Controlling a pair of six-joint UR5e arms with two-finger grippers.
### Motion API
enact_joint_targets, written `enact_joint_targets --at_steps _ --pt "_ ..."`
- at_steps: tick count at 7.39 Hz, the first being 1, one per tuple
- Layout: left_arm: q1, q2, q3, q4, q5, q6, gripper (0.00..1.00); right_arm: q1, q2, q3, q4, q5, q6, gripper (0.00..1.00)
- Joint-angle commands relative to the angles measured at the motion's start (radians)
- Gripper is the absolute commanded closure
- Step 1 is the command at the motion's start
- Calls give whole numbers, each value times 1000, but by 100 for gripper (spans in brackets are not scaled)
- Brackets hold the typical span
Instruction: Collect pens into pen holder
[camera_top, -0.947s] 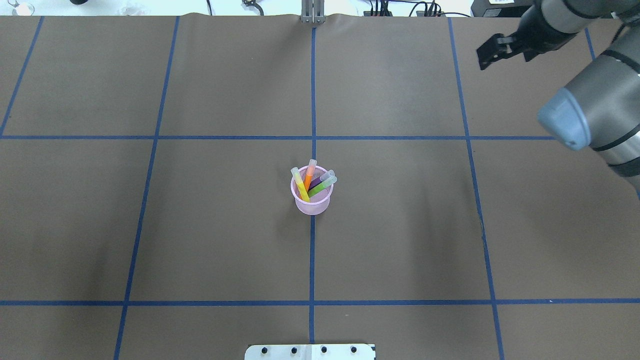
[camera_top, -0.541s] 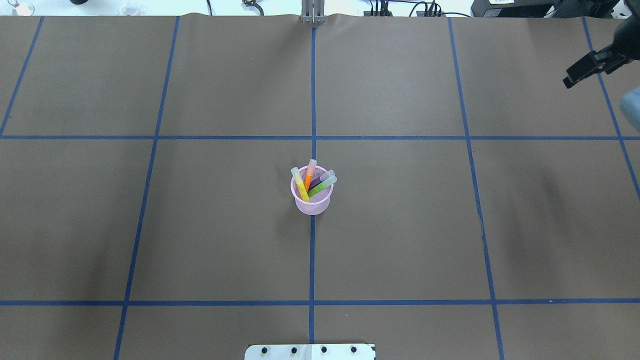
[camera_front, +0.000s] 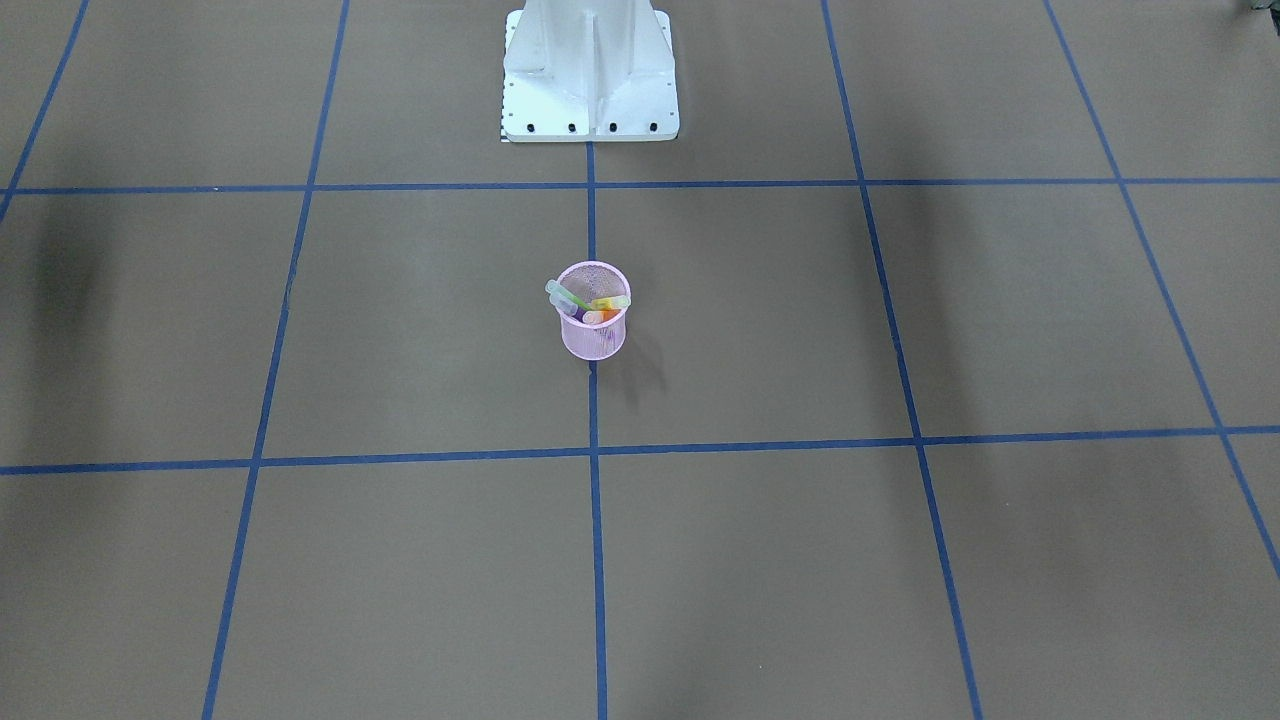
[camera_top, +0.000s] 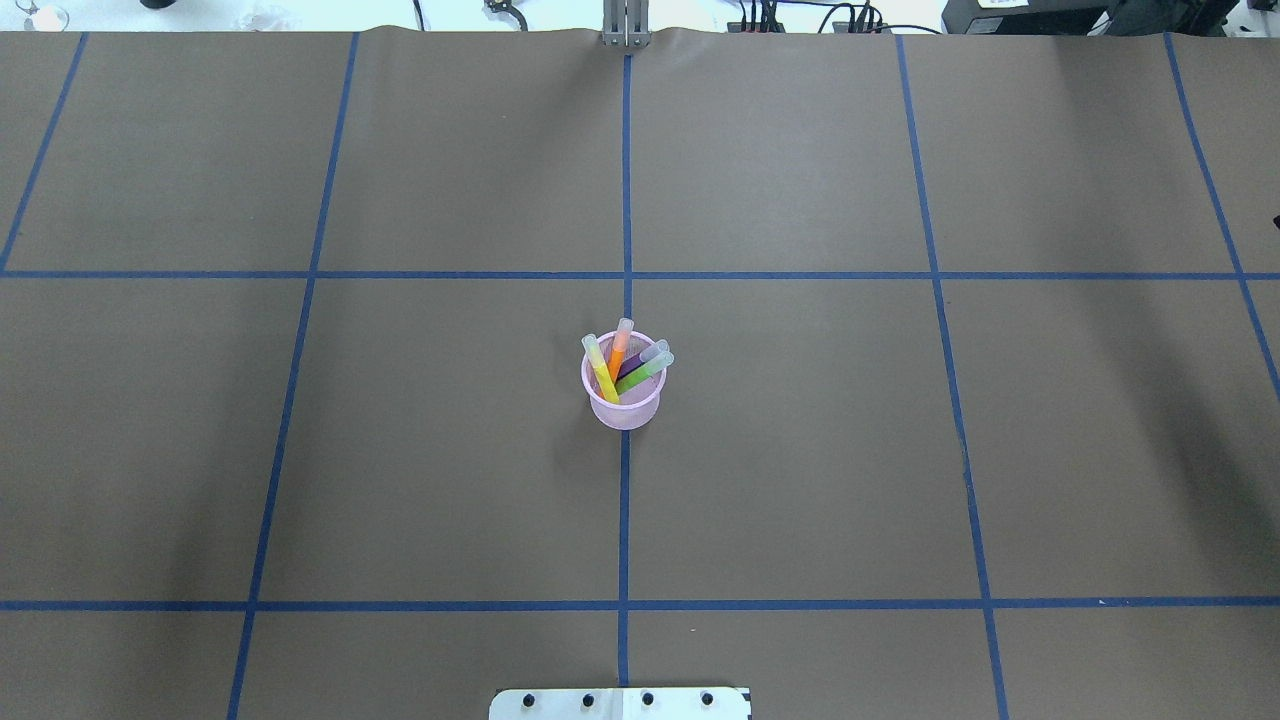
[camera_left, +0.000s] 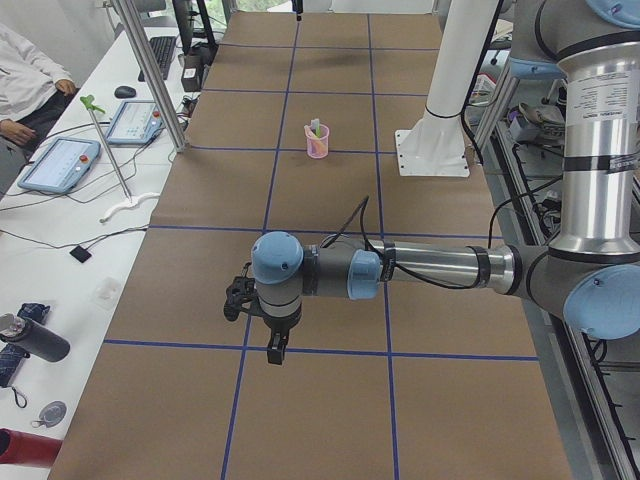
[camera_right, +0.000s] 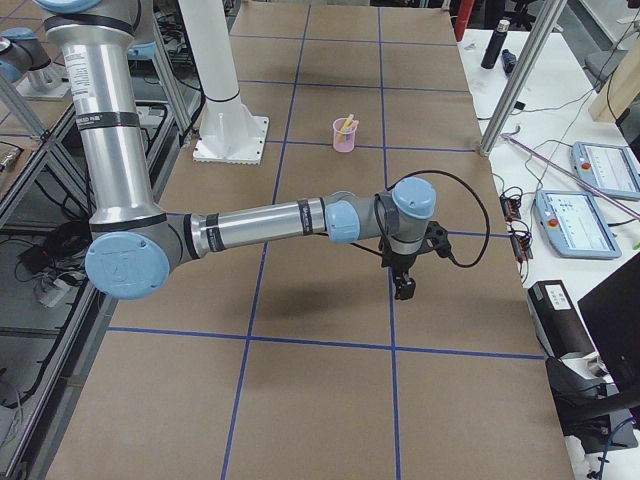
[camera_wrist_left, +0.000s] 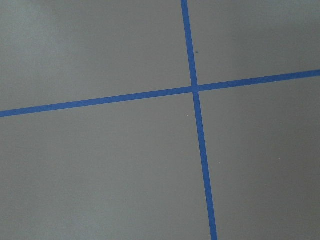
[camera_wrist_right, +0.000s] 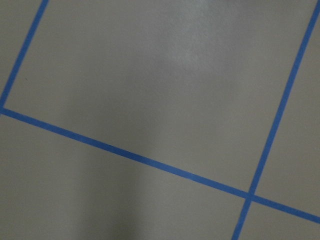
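Observation:
The pink wire-mesh pen holder (camera_top: 622, 408) stands upright at the table's middle on a blue tape line, and it also shows in the front-facing view (camera_front: 593, 338). Several coloured pens (camera_top: 620, 362) (yellow, orange, purple, green) stand inside it, leaning on the rim. Neither gripper shows in the overhead or front-facing views. In the exterior left view my left gripper (camera_left: 273, 352) hangs over the table far from the holder (camera_left: 317, 143). In the exterior right view my right gripper (camera_right: 404, 290) hangs likewise, well away from the holder (camera_right: 344, 137). I cannot tell whether either is open or shut. Both wrist views show only brown table and tape.
The white robot base (camera_front: 590, 100) stands behind the holder. A side bench with tablets (camera_left: 60, 165) and a seated person (camera_left: 25, 75) runs along the table's far edge. Metal posts (camera_right: 515, 85) stand at that edge.
My right arm and gripper have swung out of the overhead view to the right. The pen holder and pens have not moved.

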Motion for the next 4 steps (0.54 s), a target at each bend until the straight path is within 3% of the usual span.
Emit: enact_joint_targets --at_steps 1,4 --pt "-2 5 -9 -4 0 2 0 61 -94 -9 2 -2 -14 1" --pt "1 17 -11 -4 -1 7 0 126 -154 -8 2 -1 -11 1"
